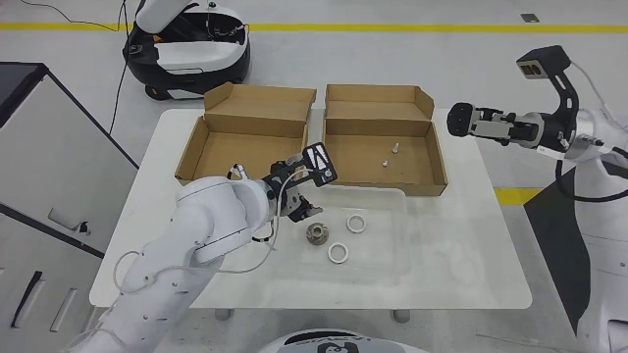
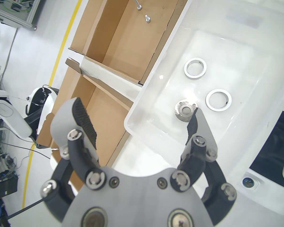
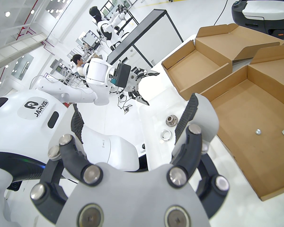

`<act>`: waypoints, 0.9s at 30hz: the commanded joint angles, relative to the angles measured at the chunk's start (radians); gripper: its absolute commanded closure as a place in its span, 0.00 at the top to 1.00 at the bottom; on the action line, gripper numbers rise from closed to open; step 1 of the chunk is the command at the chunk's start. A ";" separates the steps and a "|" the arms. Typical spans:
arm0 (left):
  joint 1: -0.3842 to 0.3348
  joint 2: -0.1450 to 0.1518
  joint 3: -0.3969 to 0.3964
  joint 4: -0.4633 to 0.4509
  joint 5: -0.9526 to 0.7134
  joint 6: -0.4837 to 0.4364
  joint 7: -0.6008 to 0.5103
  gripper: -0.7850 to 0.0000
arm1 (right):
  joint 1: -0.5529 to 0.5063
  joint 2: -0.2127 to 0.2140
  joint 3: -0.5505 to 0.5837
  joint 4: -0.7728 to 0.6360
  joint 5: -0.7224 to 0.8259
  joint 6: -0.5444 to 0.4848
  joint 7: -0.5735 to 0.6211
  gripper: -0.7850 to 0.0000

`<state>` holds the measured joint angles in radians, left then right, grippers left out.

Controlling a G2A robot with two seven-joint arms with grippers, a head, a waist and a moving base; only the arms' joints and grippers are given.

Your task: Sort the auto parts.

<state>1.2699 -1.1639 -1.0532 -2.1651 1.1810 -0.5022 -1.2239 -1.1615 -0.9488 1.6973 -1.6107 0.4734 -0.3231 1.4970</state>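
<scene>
A clear plastic tray point(image 1: 392, 196) holds a metal flange point(image 1: 315, 233) and two metal rings point(image 1: 357, 223) point(image 1: 340, 253). My left gripper point(image 1: 299, 204) hovers open over the tray's left end, just beside the flange point(image 2: 185, 112), with nothing between its fingers point(image 2: 81, 113). The rings point(image 2: 195, 68) point(image 2: 219, 99) lie farther along the tray. Two bolts point(image 1: 394, 145) point(image 1: 386, 164) lie in the right cardboard box point(image 1: 432, 167). My right gripper point(image 1: 453, 121) hangs open and empty in the air off the table's right side, above that box's far right corner.
The left cardboard box point(image 1: 196, 147) stands open with nothing in it, its lid folded back. Both boxes sit behind the tray. A wheeled robot base point(image 1: 186, 54) is parked on the floor beyond the table. A light grey cabinet point(image 1: 39, 147) stands to the left.
</scene>
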 commanded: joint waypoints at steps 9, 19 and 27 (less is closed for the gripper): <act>0.000 0.000 0.000 0.000 0.000 0.000 0.000 1.00 | 0.000 0.000 0.000 0.000 0.000 0.000 0.000 1.00; -0.144 -0.022 0.147 -0.018 -0.141 0.052 -0.146 1.00 | 0.000 0.000 0.000 0.000 0.000 0.000 0.000 1.00; -0.470 -0.081 0.387 0.119 -0.375 0.258 -0.312 1.00 | 0.000 0.000 0.000 0.000 0.000 0.000 0.000 1.00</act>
<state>0.8504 -1.2374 -0.7095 -2.0787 0.8211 -0.2569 -1.5393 -1.1615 -0.9488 1.6973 -1.6107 0.4734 -0.3231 1.4970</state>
